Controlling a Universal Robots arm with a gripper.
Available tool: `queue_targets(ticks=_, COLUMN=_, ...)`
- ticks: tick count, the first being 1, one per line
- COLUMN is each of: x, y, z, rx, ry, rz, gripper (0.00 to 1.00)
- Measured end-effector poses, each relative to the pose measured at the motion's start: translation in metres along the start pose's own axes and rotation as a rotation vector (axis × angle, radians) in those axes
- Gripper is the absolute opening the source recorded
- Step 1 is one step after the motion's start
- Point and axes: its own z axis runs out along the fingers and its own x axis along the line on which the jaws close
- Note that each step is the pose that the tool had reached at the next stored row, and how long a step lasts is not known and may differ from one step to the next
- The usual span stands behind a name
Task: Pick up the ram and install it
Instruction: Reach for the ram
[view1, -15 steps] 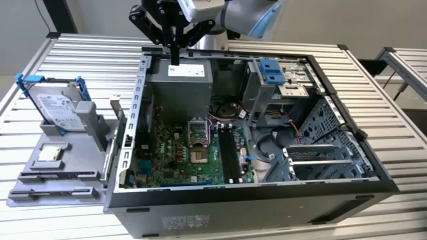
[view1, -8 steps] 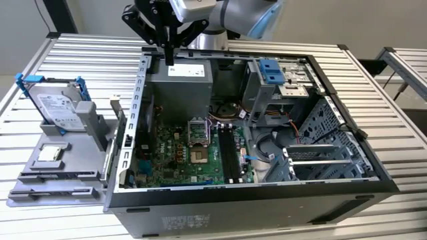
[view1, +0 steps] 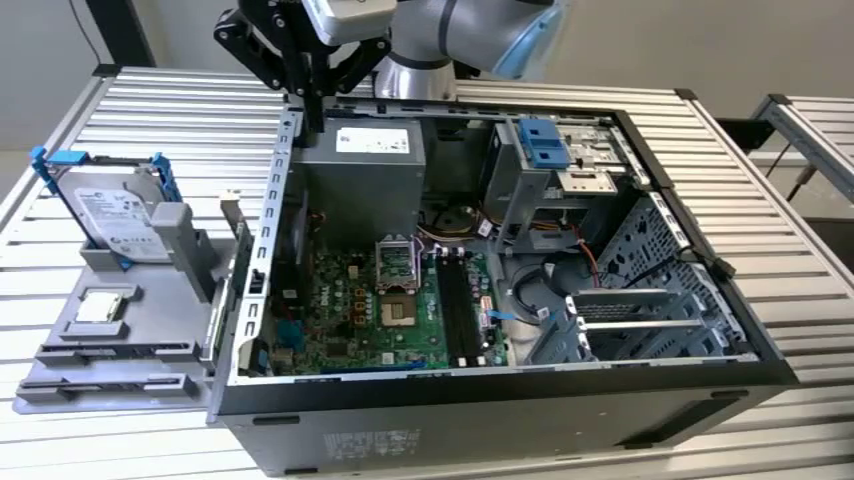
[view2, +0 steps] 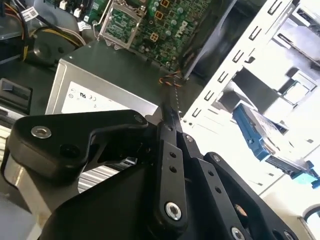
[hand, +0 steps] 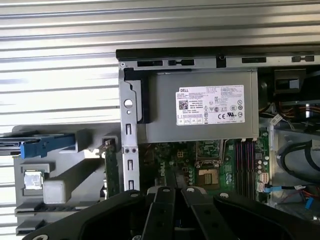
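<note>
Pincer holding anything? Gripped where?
The ram, a thin dark stick, clamped by its top in the shut pincer; the rest hangs below it.

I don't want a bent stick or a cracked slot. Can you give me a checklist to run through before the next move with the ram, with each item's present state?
1. Grip on the ram: ok, the pincer is shut on it, seen edge-on.
2. Pincer above the memory slots: not ok, it hangs over the power supply by the case wall.
3. Slots free: ok, they look empty.
4. Slot latches open: cannot tell.
5. Blue cable off the slots: ok, it lies beside them.
</note>
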Motion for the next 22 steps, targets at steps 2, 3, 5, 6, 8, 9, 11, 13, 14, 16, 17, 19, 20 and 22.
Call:
queue_targets(ticks=2, x=0.0042, y=-0.0008, z=-0.0001, rx=0.0000, ry=0.0000, rz=-0.001, gripper=0.00)
queue_targets(ticks=3, x=0.0063, y=-0.0011, z=-0.0002, rx=0.0000, ry=0.0001, rz=-0.001, gripper=0.00)
queue_targets(ticks=5, x=0.0108, y=-0.0019, z=-0.0003, rx=0.0000, ry=0.0001, rz=-0.001, gripper=0.00)
queue_targets(ticks=6, x=0.0131, y=-0.0023, z=-0.0004, rx=-0.0001, ry=0.0000, rz=-0.001, gripper=0.00)
queue_targets(ticks=8, x=0.0175, y=-0.0031, z=-0.0006, rx=0.0000, ry=0.0001, rz=-0.002, gripper=0.00)
queue_targets(ticks=9, x=0.0197, y=-0.0035, z=-0.0006, rx=0.0000, ry=0.0001, rz=-0.002, gripper=0.00)
queue_targets(ticks=11, x=0.0242, y=-0.0044, z=-0.0008, rx=0.0000, ry=0.0002, rz=-0.002, gripper=0.00)
queue_targets(ticks=13, x=0.0292, y=-0.0055, z=-0.0009, rx=-0.0001, ry=0.0001, rz=-0.003, gripper=0.00)
queue_targets(ticks=14, x=0.0317, y=-0.0061, z=-0.0010, rx=-0.0001, ry=0.0001, rz=-0.003, gripper=0.00)
queue_targets(ticks=16, x=0.0370, y=-0.0073, z=-0.0012, rx=-0.0001, ry=0.0002, rz=-0.004, gripper=0.00)
queue_targets(ticks=17, x=0.0396, y=-0.0078, z=-0.0013, rx=0.0000, ry=0.0002, rz=-0.004, gripper=0.00)
queue_targets(ticks=19, x=0.0446, y=-0.0089, z=-0.0015, rx=-0.0001, ry=0.0002, rz=-0.004, gripper=0.00)
queue_targets(ticks=20, x=0.0472, y=-0.0094, z=-0.0016, rx=-0.0001, ry=0.0003, rz=-0.005, gripper=0.00)
queue_targets(ticks=22, x=0.0522, y=-0.0104, z=-0.0017, rx=-0.0002, ry=0.0003, rz=-0.005, gripper=0.00)
